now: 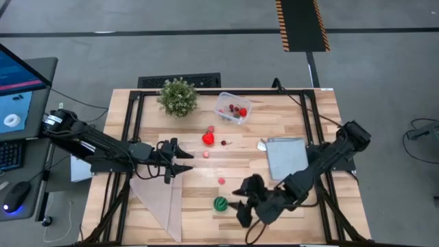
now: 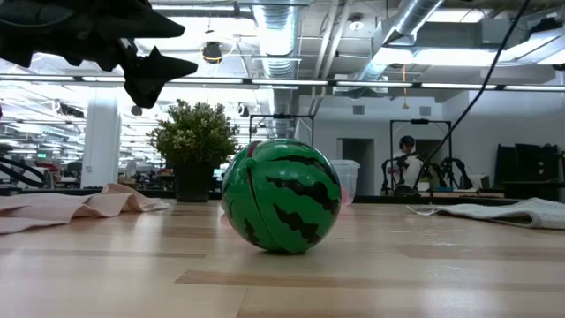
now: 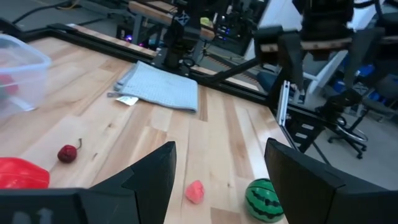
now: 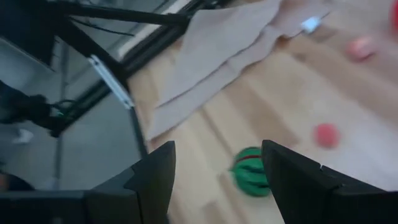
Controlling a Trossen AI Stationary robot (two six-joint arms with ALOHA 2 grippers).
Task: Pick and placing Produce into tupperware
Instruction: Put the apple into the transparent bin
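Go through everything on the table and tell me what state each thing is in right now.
Tub: lid off, a few red pieces inside.
Watermelon ball: loose on the table, upright in the low view.
Left gripper: jaws open, empty, above the table.
Right gripper: jaws open, empty, beside the ball.
Grey cloth: lying flat.
Beige cloth: spread out, rumpled.
Plant: upright.

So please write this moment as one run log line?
right tool: open, beside watermelon ball | left tool: open, mid-table | tupperware: some fruit inside
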